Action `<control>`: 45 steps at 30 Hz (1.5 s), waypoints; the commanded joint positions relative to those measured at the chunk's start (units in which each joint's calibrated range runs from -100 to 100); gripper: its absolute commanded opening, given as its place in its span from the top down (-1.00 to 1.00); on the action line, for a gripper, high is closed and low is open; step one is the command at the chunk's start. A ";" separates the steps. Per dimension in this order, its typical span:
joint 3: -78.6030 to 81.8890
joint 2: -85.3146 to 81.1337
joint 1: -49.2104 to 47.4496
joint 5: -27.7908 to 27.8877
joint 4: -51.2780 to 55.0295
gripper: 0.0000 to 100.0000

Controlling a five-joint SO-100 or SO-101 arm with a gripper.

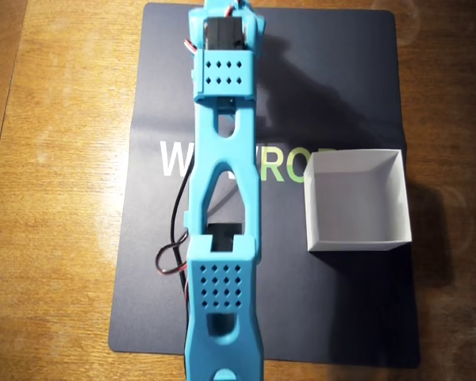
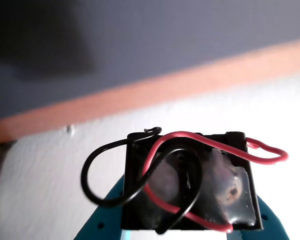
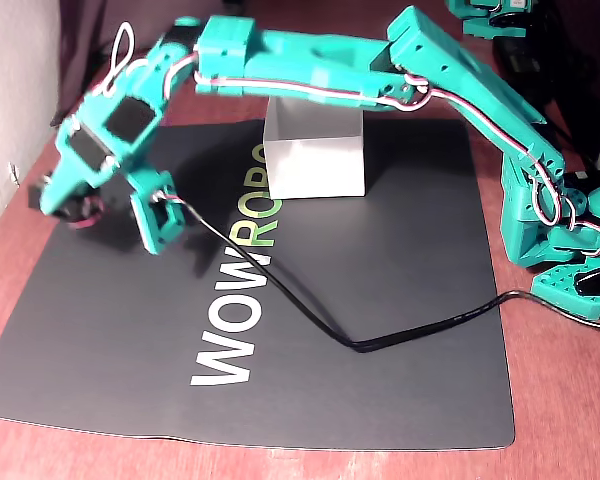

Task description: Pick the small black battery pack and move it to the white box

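The small black battery pack [image 2: 192,187] is being pinched in the pincer [image 2: 190,227], filling the lower centre of the wrist view, where teal fingers are being seen at both of its lower corners; in the fixed view it is being carried at the far left of the frame [image 3: 68,208], lifted clear of the dark mat [image 3: 380,330] near that mat's left edge, and in the overhead view it is being hidden under the arm [image 1: 222,159]. The main risk is being judged to lie in the loose red and black leads [image 2: 155,165], which are being left looped across the pack's face and out past its sides: they could be snagged on the rim of the white box [image 3: 315,150] or on the arm's own cable [image 3: 310,310] during the swing across, and the pack could be tugged out of a grip that seems to be taken only at its lower edge. A drop short of the box is also being risked, since the box is standing well apart, at the upper centre of the fixed view. The pack's long axis cannot be told for certain; its broad face is being turned toward the wrist camera, roughly square to it, with its top edge lying level across the frame. The wooden bench [image 1: 55,238] is being seen around the mat.
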 commanded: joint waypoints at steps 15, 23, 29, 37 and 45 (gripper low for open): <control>-0.38 -24.86 -0.76 -14.37 16.87 0.90; 22.30 -39.77 2.29 -21.55 18.18 0.90; 38.90 -51.08 4.98 -25.08 14.41 0.90; 62.93 -66.77 16.60 -25.89 5.04 0.90; 80.89 -78.35 31.73 -25.89 -4.43 0.90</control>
